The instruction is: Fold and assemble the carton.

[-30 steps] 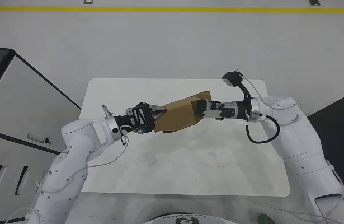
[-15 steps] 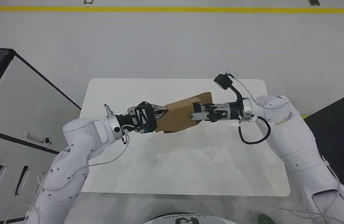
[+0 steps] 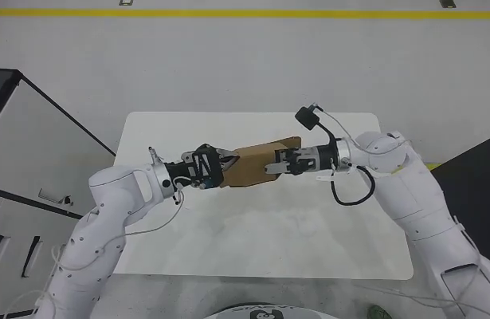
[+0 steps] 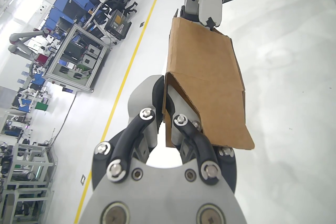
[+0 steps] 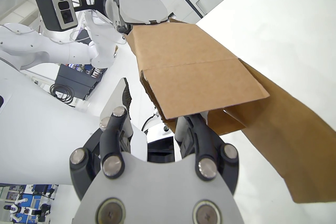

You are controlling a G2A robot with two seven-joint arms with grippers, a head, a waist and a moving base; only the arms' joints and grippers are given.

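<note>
A brown carton [image 3: 252,163] hangs above the white table [image 3: 308,239], held level between my two arms. My left gripper [image 3: 221,165] is shut on one wall at its left end; in the left wrist view that wall's edge sits pinched between the fingers of the gripper [image 4: 166,96], and the carton [image 4: 204,62] stretches away toward the other arm. My right gripper [image 3: 274,167] is at the carton's right end. In the right wrist view the gripper [image 5: 151,101] stands open, one finger [image 5: 123,93] outside the carton [image 5: 189,64] and the other hidden under an end flap [image 5: 210,96].
Bare table lies in front of and behind the carton. A dark-framed cabinet [image 3: 13,104] stands off the table's left edge and a black surface [image 3: 476,167] off its right edge.
My right arm has moved left, bringing its gripper further onto the carton's right end. The carton has tipped flatter. My left gripper has kept its hold and place.
</note>
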